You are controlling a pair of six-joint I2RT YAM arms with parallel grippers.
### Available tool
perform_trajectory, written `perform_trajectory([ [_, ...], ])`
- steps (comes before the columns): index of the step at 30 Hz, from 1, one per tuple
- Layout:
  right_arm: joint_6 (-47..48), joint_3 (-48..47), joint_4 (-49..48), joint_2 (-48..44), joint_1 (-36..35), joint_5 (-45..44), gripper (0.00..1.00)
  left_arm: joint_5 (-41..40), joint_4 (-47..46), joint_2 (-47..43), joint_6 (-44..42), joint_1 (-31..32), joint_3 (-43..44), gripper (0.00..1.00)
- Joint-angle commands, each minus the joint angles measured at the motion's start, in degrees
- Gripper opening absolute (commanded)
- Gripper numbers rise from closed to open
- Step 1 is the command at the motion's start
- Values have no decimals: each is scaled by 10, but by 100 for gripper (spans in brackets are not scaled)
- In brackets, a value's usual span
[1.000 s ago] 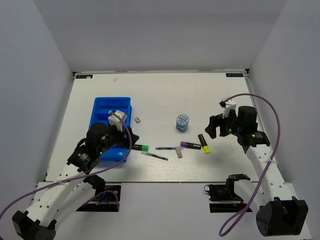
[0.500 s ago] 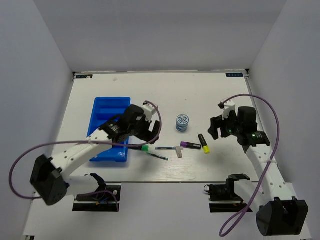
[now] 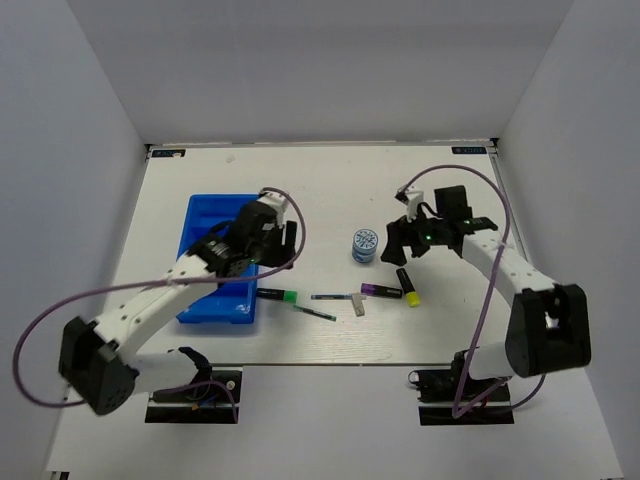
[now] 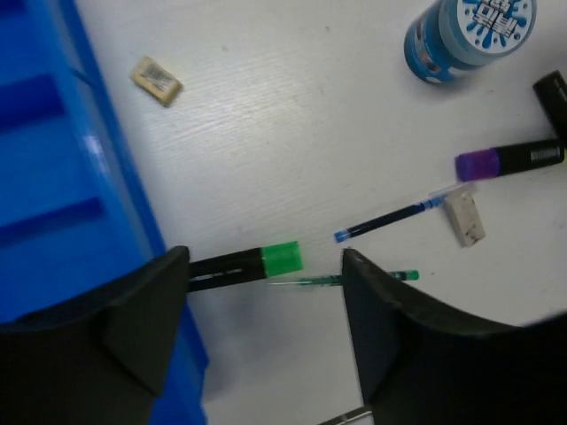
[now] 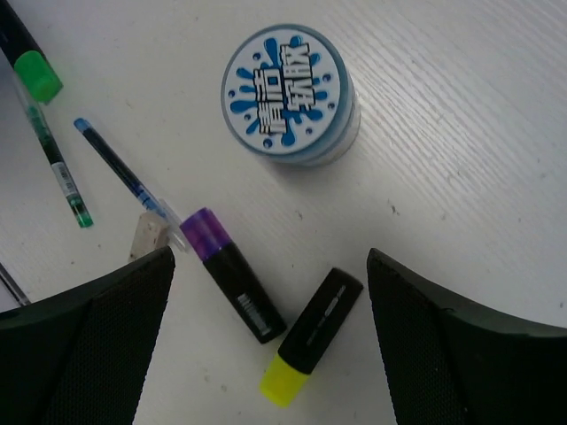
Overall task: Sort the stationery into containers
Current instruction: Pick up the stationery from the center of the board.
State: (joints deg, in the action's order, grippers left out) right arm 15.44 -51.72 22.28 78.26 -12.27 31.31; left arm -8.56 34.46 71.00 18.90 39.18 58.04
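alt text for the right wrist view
The open right tool hovers above a purple-ended marker and a yellow-ended marker on a white table. A blue-and-white jar lies beyond them; thin pens, a green-ended marker and an eraser lie left.

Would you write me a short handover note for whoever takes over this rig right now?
Left gripper: open, empty, above the green marker beside the tray.
Right gripper: open, empty, above the purple marker, yellow marker and jar.
Also lying loose: blue pen, green pen, an eraser by them, a second eraser near the tray.
Done: nothing; the tray's visible compartments look empty.
Left: every item listed needs sorting into the tray.
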Motion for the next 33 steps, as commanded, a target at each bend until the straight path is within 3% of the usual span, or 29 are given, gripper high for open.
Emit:
perform_trajectory([
  [1, 19, -49, -32, 43, -34, -25, 90, 4, 27, -94, -33, -29, -47, 83],
  [8, 22, -118, -55, 159, -91, -111, 90, 53, 20, -164, -54, -83, -126, 90],
  [20, 42, -197, -78, 265, -175, -223, 90, 60, -4, -238, -88, -89, -184, 90],
  [21, 43, -199, -69, 272, -182, -233, 86, 60, -8, -243, -90, -89, -185, 90],
  [23, 43, -208, -55, 272, -187, -249, 79, 60, -10, -256, -92, -89, -194, 90],
  [26, 54, -203, -47, 263, -199, -279, 79, 60, -15, -265, -92, -89, -202, 90],
  [33, 71, -218, 6, 246, -207, -309, 87, 69, -19, -268, -91, -88, -203, 90],
])
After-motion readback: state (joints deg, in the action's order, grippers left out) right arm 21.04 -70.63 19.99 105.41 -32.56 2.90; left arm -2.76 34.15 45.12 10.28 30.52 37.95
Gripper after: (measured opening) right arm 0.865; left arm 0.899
